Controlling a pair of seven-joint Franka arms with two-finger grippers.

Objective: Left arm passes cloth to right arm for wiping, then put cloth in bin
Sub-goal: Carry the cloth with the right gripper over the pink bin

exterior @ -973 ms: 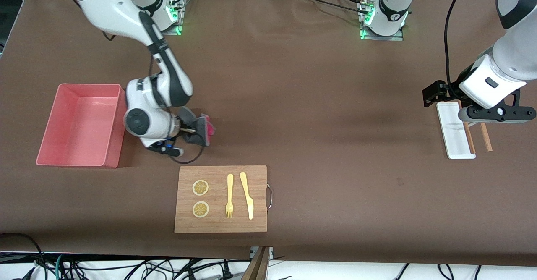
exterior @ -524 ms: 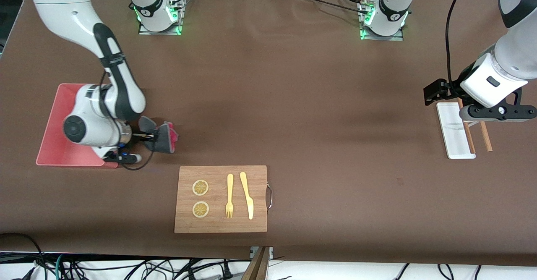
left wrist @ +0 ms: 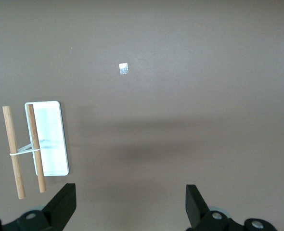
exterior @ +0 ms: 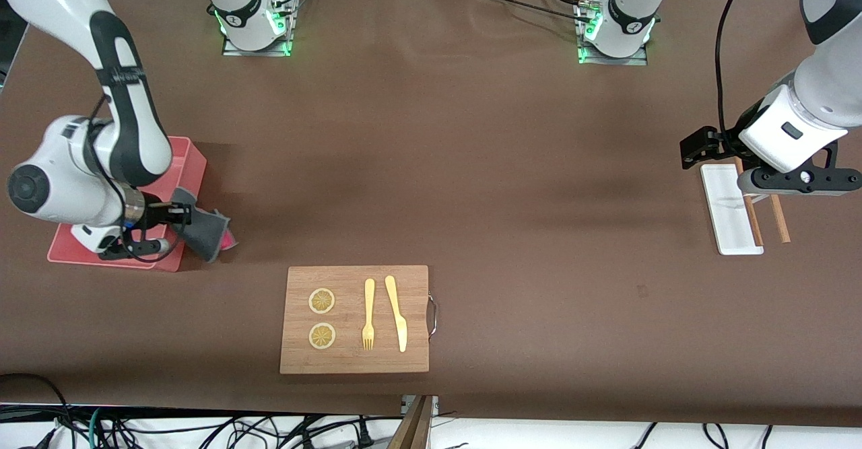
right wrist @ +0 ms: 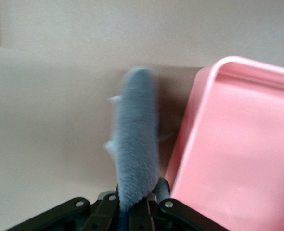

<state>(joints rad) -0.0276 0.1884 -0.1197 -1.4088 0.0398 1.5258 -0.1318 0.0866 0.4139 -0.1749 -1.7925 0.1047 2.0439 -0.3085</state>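
**Cloth held at the corner of the bin**

Cloth (exterior: 205, 233) hangs from the right gripper (exterior: 176, 217), whose fingers are clamped tight on one end of it. The grey fabric sticks out from the fingertips toward the middle of the table, with a sliver of its pink-red side showing at the outer edge. In the right wrist view the cloth (right wrist: 136, 139) rises straight out of the pinched jaws as a narrow grey roll, just beside the rounded corner of the bin (right wrist: 238, 144); its outline is smeared there, so whether it brushes the bin's rim is hard to say.

The bin (exterior: 192, 166) sits at the right arm's end of the table, and most of it is covered in the front view by the right arm's wrist and forearm. The gripper itself is over the bin's corner that is nearer the front camera, while the cloth's free end hangs outside the wall, over bare table.

The left gripper (exterior: 700, 149) waits over the left arm's end of the table, its fingers (left wrist: 62, 207) spread wide apart and holding nothing. Below it lie a small white tray (left wrist: 46, 137) and two wooden sticks (left wrist: 13, 151) tied with a band, one stick resting across the tray.

A wooden cutting board (exterior: 355, 319) lies nearer the front camera, carrying two lemon slices (exterior: 322, 301), a yellow fork (exterior: 368, 314) and a yellow knife (exterior: 396, 312).
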